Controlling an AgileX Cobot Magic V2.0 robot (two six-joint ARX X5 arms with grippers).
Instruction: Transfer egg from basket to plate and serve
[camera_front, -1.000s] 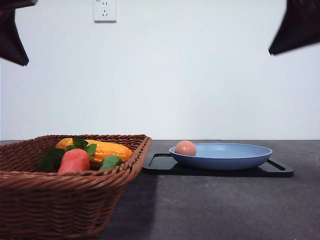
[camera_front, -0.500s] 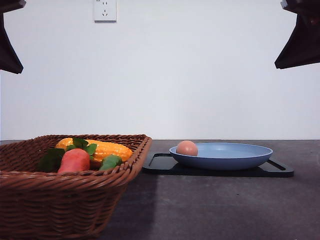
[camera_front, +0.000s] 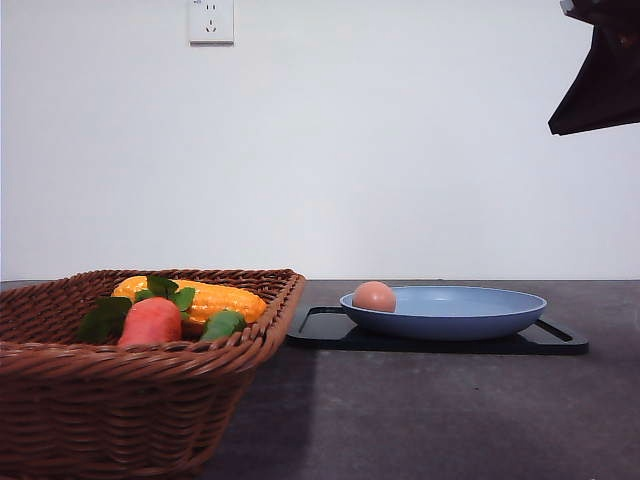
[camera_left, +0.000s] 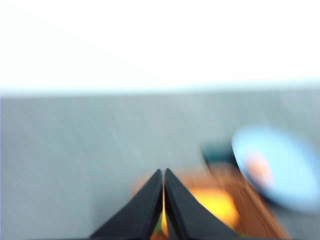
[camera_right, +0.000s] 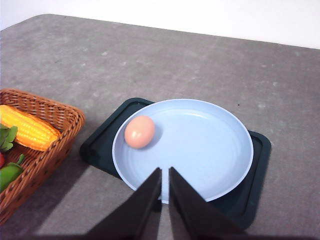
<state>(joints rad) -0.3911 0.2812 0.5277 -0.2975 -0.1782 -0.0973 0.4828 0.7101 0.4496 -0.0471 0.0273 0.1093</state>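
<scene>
- The egg (camera_front: 373, 296) lay inside the light blue plate (camera_front: 470, 318), near the rim on the side toward the basket (camera_front: 120, 400); the right wrist view showed the egg (camera_right: 139, 131) resting free on the plate's (camera_right: 210, 150) smooth surface, with nothing touching it.
- The plate sat on a flat black tray (camera_front: 325, 325) on the dark grey table (camera_front: 450, 420), just beside the wicker basket.
- In the basket lay an ear of yellow corn (camera_front: 215, 298), a red-orange carrot-like vegetable (camera_front: 150, 321) and green leaves (camera_front: 105, 318) (all plainly apart from the egg).
- The right arm (camera_front: 600, 75) hung high at the upper right corner of the front view, well above the table, a dark angular shape whose fingers I could not make out there.
- The right gripper (camera_right: 165, 175), seen from its own wrist camera, pointed down and forward over the near rim of the plate, its two black fingers (camera_right: 145, 200) drawn almost together with a thin gap between them, grasping nothing.
- The left gripper (camera_left: 163, 175) appeared in a heavily blurred wrist view, its fingers (camera_left: 145, 205) pressed together and empty, aimed over the basket's (camera_left: 255, 210) corn, with the plate (camera_left: 280, 165) off to one side.
- A white wall socket (camera_front: 210, 20) sat high on the back wall.
</scene>
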